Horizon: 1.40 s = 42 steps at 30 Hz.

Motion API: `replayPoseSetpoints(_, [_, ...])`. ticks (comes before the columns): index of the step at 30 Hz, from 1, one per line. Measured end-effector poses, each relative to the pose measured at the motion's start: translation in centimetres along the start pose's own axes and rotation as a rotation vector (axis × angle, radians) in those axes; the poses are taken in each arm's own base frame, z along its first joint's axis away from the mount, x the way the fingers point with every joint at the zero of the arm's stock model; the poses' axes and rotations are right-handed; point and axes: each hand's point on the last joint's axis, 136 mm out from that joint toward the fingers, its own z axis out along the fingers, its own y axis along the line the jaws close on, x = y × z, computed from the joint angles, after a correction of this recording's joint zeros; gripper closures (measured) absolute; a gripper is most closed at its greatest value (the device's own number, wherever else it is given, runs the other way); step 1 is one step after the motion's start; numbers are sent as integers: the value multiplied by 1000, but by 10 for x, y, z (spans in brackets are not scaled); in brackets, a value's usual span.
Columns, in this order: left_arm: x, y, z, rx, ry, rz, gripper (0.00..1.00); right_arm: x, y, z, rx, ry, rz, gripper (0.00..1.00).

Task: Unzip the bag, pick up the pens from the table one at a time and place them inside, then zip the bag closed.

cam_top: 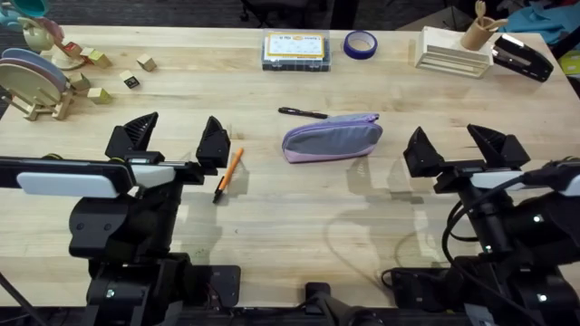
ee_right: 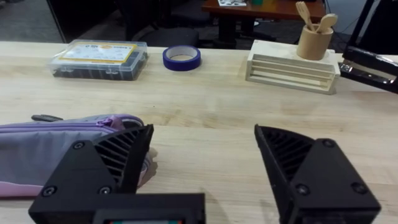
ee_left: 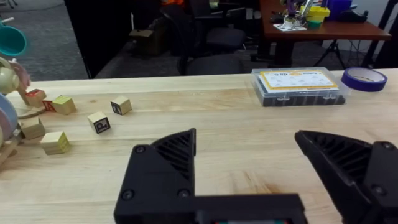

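The lavender and grey bag (cam_top: 332,138) lies zipped in the middle of the table (cam_top: 290,199); the right wrist view shows its end (ee_right: 43,152). The black pen (cam_top: 303,113) rests just behind the bag, its tip (ee_right: 46,117) peeking past the bag. To the left of the bag, the orange pen (cam_top: 228,173) lies on the wood. My left gripper (cam_top: 178,138) hangs open left of the orange pen, holding nothing (ee_left: 249,162). My right gripper (cam_top: 465,145) stands open to the right of the bag, also with nothing in it (ee_right: 202,162).
A clear box with a yellow label (cam_top: 295,50) and a blue tape roll (cam_top: 360,43) sit at the back. A white rack (cam_top: 451,52), a wooden cup (cam_top: 478,32) and a black stapler (cam_top: 523,56) stand back right. Wooden blocks (cam_top: 118,74) and toys (cam_top: 34,77) lie back left.
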Motion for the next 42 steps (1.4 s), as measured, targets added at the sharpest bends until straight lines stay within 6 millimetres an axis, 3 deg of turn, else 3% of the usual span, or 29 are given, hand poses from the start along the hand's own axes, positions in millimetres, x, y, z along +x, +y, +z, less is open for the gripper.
replayPoseSetpoints(18, [2,-3,0,19,9,0,8,2,1,-1,-4,19,1,4])
replayPoseSetpoints(22, [14,-9,-3,52,81,-3,8,6,3,-7,-14,91,5,5])
replayPoseSetpoints(25, [3,-13,-9,75,107,-5,8,14,5,-17,-23,179,11,4])
replayPoseSetpoints(28, [-23,-15,-16,84,101,-5,8,-1,7,-25,-32,179,11,4])
replayPoseSetpoints(31, [-45,-17,-22,96,118,-7,8,-29,7,-34,-34,138,9,4])
replayPoseSetpoints(32, [-57,-23,-17,129,243,-18,8,-58,8,-47,-33,127,21,3])
replayPoseSetpoints(33, [-57,-25,-14,140,270,-20,8,-60,8,-48,-33,139,28,4])
replayPoseSetpoints(35, [-63,-42,11,252,407,12,8,-76,9,-48,-29,231,89,3])
replayPoseSetpoints(42, [-71,-64,39,427,473,107,8,-101,12,-35,-41,330,130,3])
